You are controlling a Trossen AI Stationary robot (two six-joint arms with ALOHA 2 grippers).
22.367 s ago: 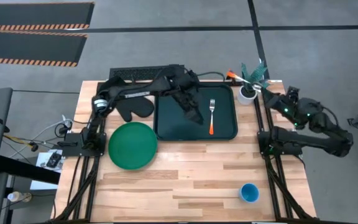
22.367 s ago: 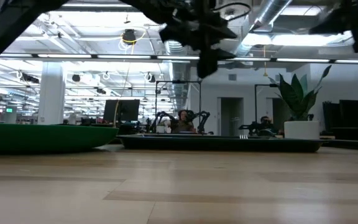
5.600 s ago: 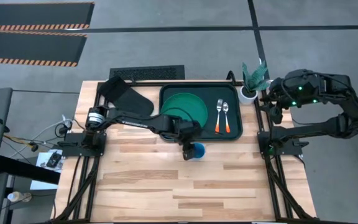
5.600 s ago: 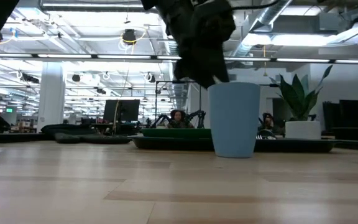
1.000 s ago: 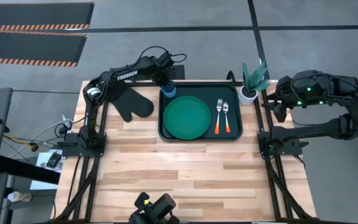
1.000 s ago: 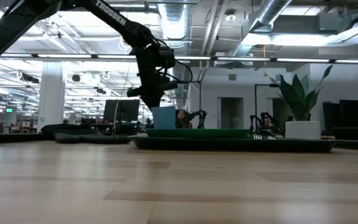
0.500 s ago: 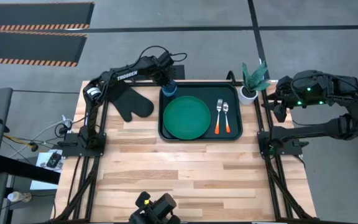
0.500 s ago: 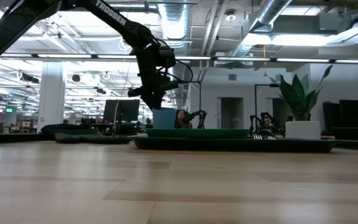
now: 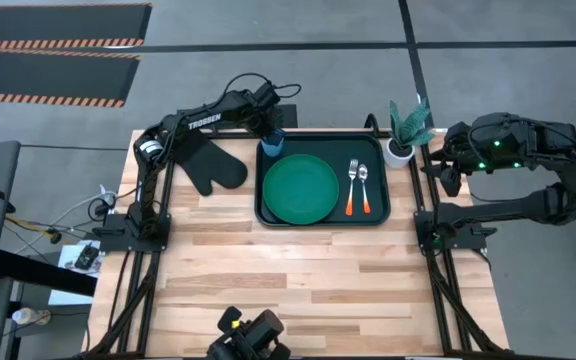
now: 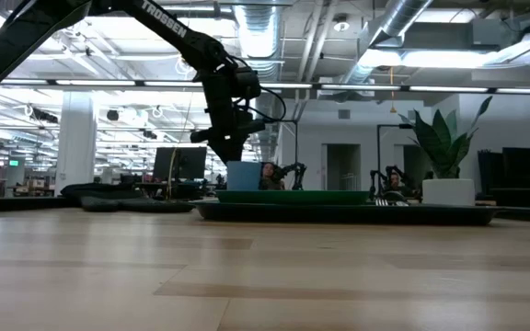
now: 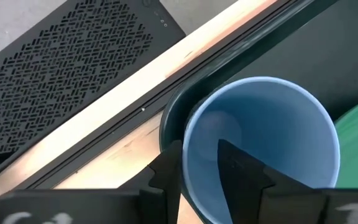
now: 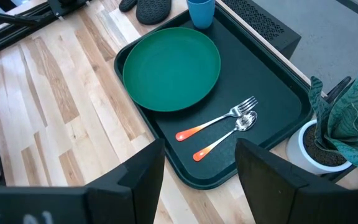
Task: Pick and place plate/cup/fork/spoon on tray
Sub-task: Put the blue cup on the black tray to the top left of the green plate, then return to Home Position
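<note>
- The tray (image 9: 372, 203) is the big dark thing near the back of the wooden table (image 9: 298, 280), and everything here is placed from it.
- The green plate (image 9: 301, 188) lies flat inside the tray, filling most of its left half.
- The fork (image 9: 350, 188) and the spoon (image 9: 364, 188) lie side by side in the tray's right half, just beside the plate. The fork is the one nearer the plate. Their orange handles point to the tray's front edge.
- The blue cup (image 9: 272, 144) stands upright in the tray's back left corner, close to the plate's rim.
- The left gripper (image 9: 269, 131) is over that same corner. It pinches the wall of the cup: one finger (image 11: 238, 171) is inside the cup and the other is outside it.
- In the low view the cup (image 10: 244, 175) sits at the tray's left end, right under the left gripper (image 10: 233, 145).
- The right gripper (image 9: 446, 170) hangs off the table, past the tray's right end. Its fingers (image 12: 140, 177) are spread wide with nothing between them.
- A white pot with a plant (image 9: 400, 146) stands just outside the tray's back right corner.
- A black oven mitt (image 9: 211, 170) lies on the table just left of the tray.
</note>
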